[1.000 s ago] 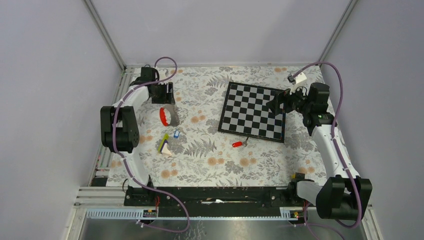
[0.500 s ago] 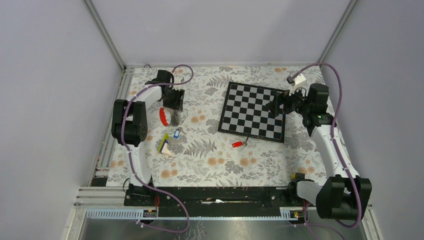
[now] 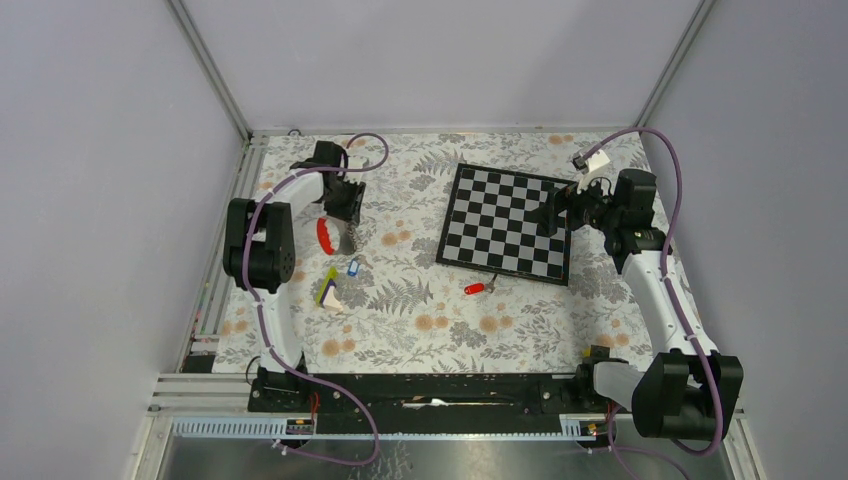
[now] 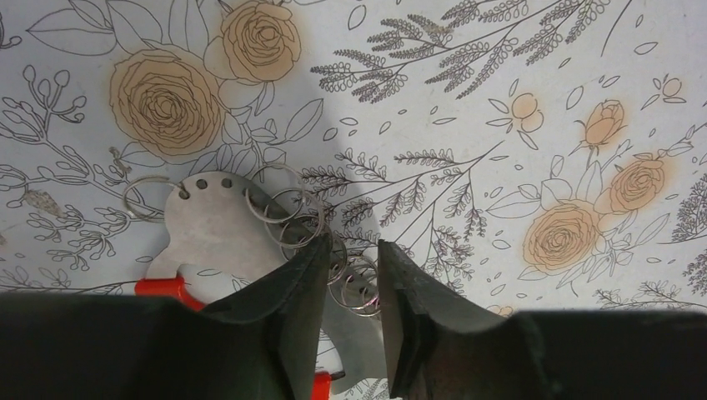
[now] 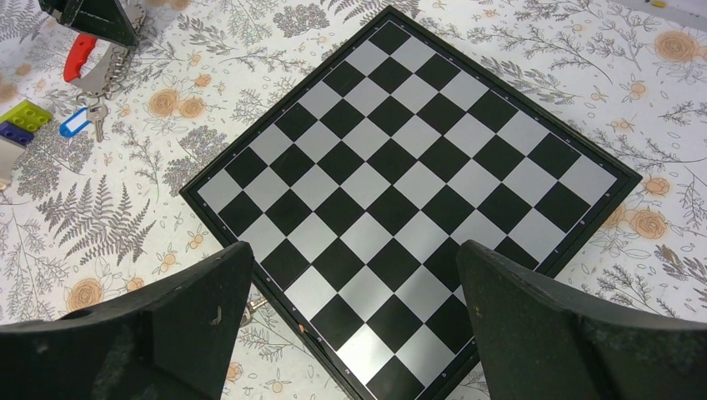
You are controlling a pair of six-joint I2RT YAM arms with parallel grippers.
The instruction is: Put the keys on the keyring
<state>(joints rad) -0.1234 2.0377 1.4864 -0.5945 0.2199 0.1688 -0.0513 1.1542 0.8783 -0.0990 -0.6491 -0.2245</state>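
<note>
Left pincer [image 4: 352,258] is lowered, nearly closed astride keyring [image 4: 217,229], grip unclear; right pincer [image 5: 350,250] is held wide, empty; 2 keys [image 3: 352,267] are left loose.

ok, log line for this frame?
left gripper straddling keyring, grip unclear | right gripper open over chessboard | red key, blue key lying loose

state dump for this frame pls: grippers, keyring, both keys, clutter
left gripper: over the keyring, fingers narrowly apart with small rings between them; grip unclear
right gripper: wide open above the chessboard, holding nothing
keyring: far left of table, under left gripper
blue key: on table just near side of keyring, looks unattached
red key: on table by chessboard's near edge, apart from keyring
block: beside blue key
</note>
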